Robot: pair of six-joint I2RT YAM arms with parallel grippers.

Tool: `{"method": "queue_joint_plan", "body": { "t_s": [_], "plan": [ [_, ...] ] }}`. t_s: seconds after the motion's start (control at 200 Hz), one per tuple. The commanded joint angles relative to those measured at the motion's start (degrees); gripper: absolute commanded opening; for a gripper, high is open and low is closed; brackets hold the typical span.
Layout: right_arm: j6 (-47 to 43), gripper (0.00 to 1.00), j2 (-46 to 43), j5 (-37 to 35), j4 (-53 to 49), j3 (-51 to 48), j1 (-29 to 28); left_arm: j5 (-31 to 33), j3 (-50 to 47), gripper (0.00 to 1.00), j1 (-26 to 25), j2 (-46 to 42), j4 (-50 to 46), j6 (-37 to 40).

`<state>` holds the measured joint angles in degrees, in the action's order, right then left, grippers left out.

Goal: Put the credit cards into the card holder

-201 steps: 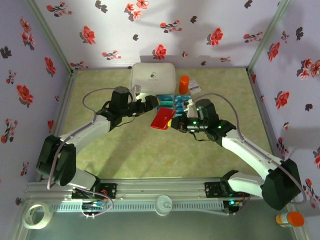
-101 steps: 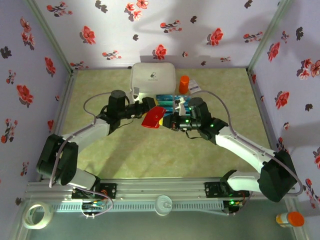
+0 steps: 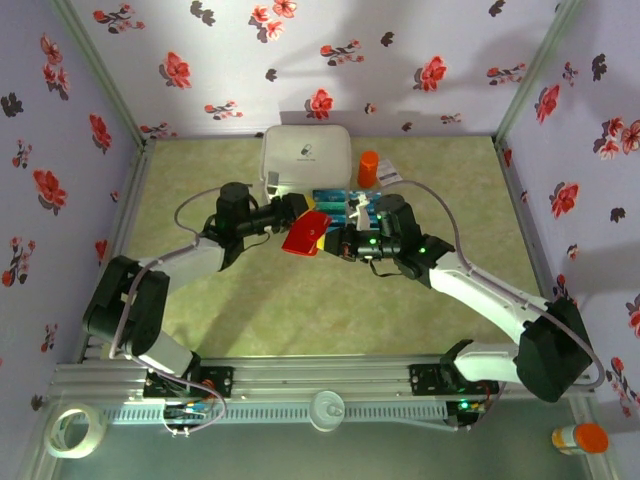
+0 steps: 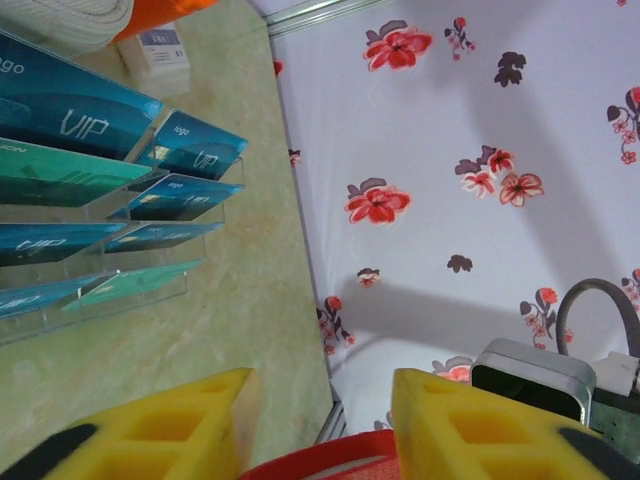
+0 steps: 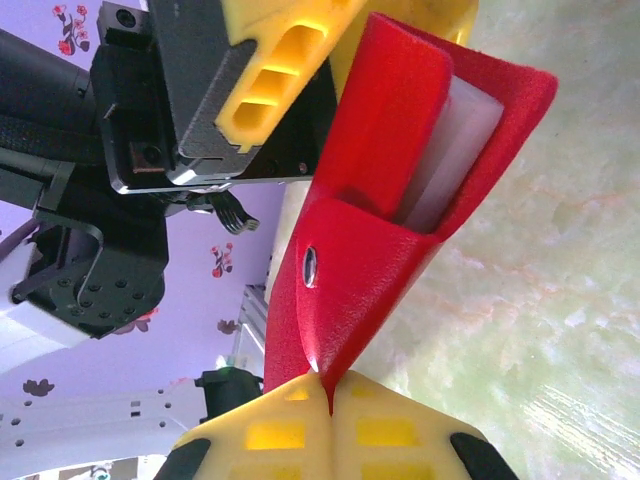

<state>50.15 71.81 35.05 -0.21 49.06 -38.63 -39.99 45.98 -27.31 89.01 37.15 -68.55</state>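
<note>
The red card holder hangs above the table's middle, between both grippers. My right gripper is shut on its lower corner. The holder gapes open sideways and shows its pale inside. My left gripper straddles the holder's far end, one yellow finger against each side. In the top view the left gripper comes in from the left and the right gripper from the right. The teal credit cards stand in rows in a clear rack just behind.
A big white rounded box sits at the back, with an orange bottle and a small white packet to its right. Floral walls close in the table on three sides. A tape roll lies outside the front rail.
The right arm carried the card holder left to the left gripper. The left gripper's jaws, wide before, have closed in onto the holder's end.
</note>
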Motion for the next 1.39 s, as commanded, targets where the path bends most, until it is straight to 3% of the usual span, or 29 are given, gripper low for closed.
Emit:
{"method": "queue_joint_plan", "body": {
  "t_s": [0.0, 0.19, 0.395, 0.465, 0.57, 0.685, 0.945, 1.39],
  "plan": [
    [0.2, 0.00, 0.5, -0.5, 1.9, 0.3, -0.4, -2.1, -1.5, 0.33, 0.5, 1.8, 6.5, -2.9],
    [0.0, 0.00, 0.7, -1.0, 1.5, 0.3, -0.4, -2.4, -2.4, 0.21, 0.5, 2.6, 9.1, -4.2],
    [-0.1, 0.00, 1.3, -1.3, 1.4, 0.3, -0.3, -2.6, -2.6, 0.00, 0.6, 2.3, 9.3, -4.1],
    [-0.6, 0.00, 1.5, -1.7, 0.4, 0.5, -0.2, -2.6, -2.7, 0.00, 0.8, 2.1, 9.3, -3.8],
    [-2.8, 0.37, 1.2, -2.9, -3.2, 0.6, 0.6, -2.0, -3.5, 0.00, 1.3, 1.3, 8.8, -2.7],
    [-6.0, 0.53, -0.5, -6.4, -9.8, 0.6, 2.4, 1.1, -4.6, 0.00, 2.1, -1.1, 5.1, 1.0],
    [-11.8, 0.60, 0.6, -19.8, -24.1, 8.1, -0.2, 13.7, -3.0, 0.00, -0.2, -7.8, -12.4, 11.7],
    [-13.6, 0.71, 14.4, -32.7, -26.4, 23.5, -9.9, 23.7, -1.7, 0.00, -3.9, -8.9, -15.8, 9.7]
  ]
}}
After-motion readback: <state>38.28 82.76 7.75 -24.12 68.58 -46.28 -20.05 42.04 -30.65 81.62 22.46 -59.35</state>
